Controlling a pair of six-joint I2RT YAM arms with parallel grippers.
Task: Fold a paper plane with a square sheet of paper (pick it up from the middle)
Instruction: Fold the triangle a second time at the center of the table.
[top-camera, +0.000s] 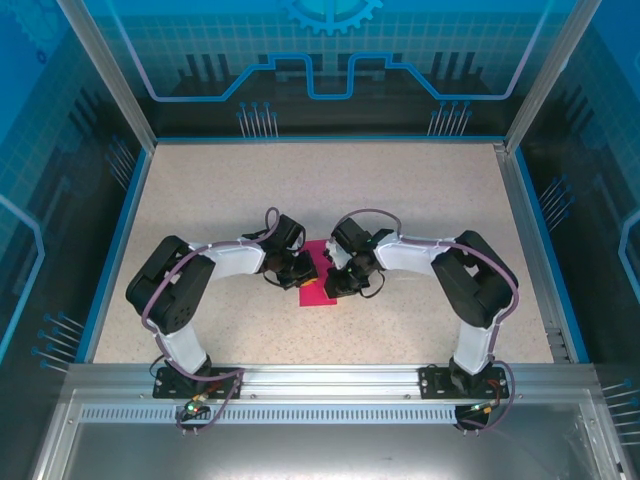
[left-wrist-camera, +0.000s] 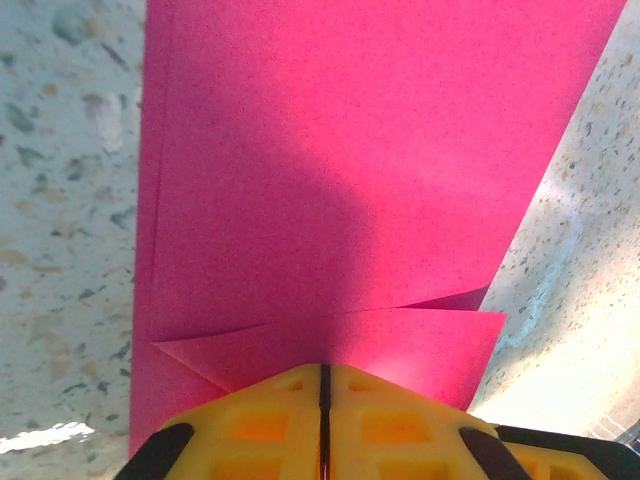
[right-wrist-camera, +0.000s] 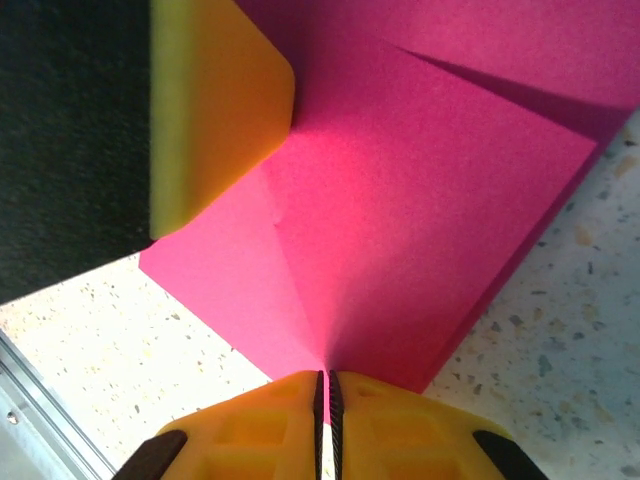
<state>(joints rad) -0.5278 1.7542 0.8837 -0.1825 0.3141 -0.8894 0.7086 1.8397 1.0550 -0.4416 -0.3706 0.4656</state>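
Observation:
The square sheet of paper (top-camera: 318, 284), magenta-pink and folded into overlapping layers, lies in the middle of the table between both grippers. My left gripper (top-camera: 298, 270) is at its left edge. In the left wrist view the paper (left-wrist-camera: 350, 150) has a folded flap just ahead of my left gripper (left-wrist-camera: 323, 372), whose yellow jaws are shut and rest over the paper. In the right wrist view my right gripper (right-wrist-camera: 326, 378) is slightly open over a raised crease of the paper (right-wrist-camera: 420, 200), with pink showing between the jaws. A left finger (right-wrist-camera: 215, 110) lies on the paper's left side.
The speckled beige table (top-camera: 330, 190) has a blue rim on three sides and an aluminium rail (top-camera: 330, 375) along the near edge, where both arm bases are bolted. Open tabletop lies all round the paper.

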